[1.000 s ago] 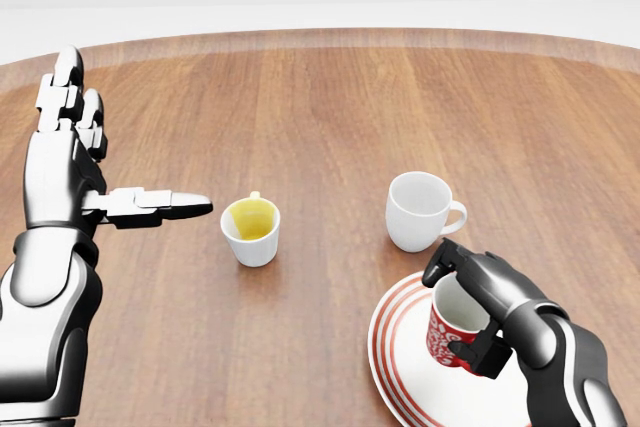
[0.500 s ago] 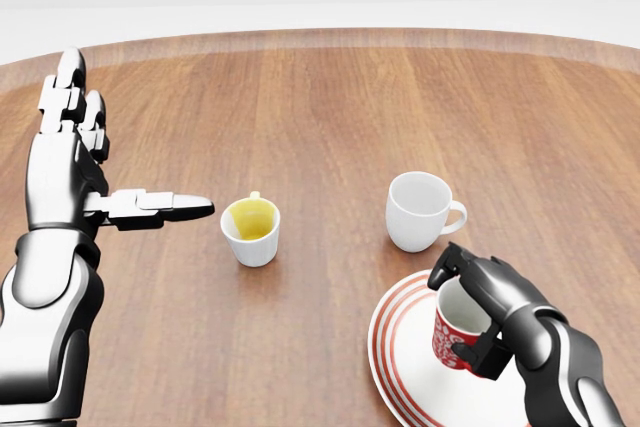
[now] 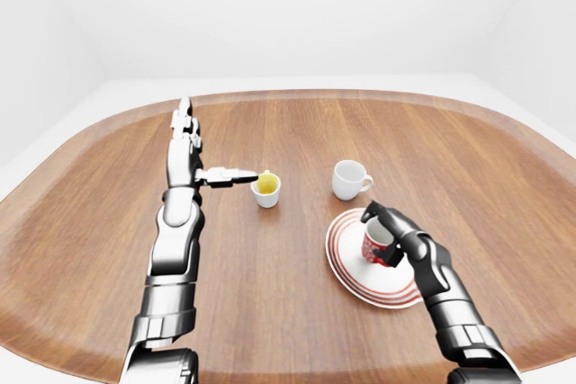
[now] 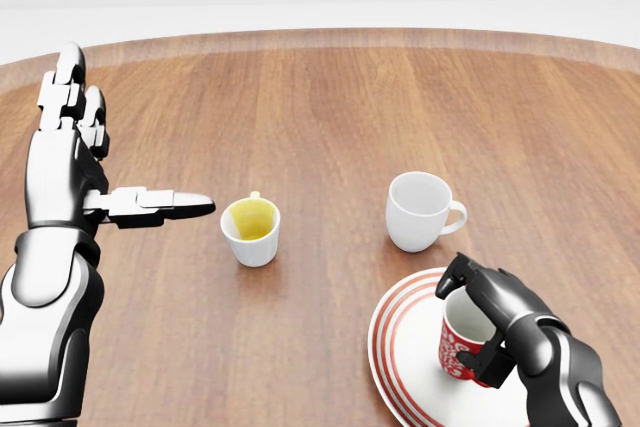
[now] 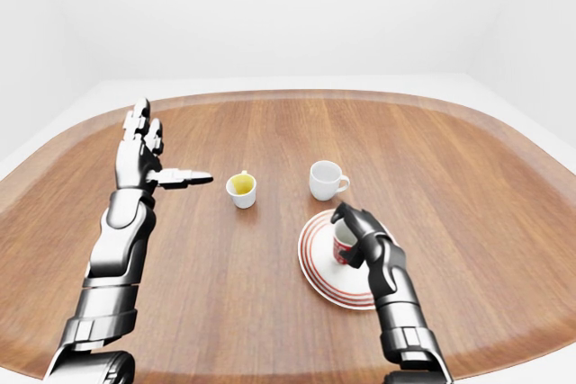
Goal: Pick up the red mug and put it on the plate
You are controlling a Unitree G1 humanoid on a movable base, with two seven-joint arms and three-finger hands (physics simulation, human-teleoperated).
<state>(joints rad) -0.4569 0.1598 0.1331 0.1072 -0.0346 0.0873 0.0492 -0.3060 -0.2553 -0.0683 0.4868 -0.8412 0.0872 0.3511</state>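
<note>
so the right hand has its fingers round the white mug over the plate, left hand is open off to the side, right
Not quite: the right hand has its fingers round the red mug, not the white mug, which stands free on the table beyond the plate. The head view shows this. The left hand is indeed open off to the side.

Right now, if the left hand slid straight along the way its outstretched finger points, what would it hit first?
Most likely the yellow-lined cup: the left hand's finger aims right at it. Height is unclear, so it might skim the rim.
</note>
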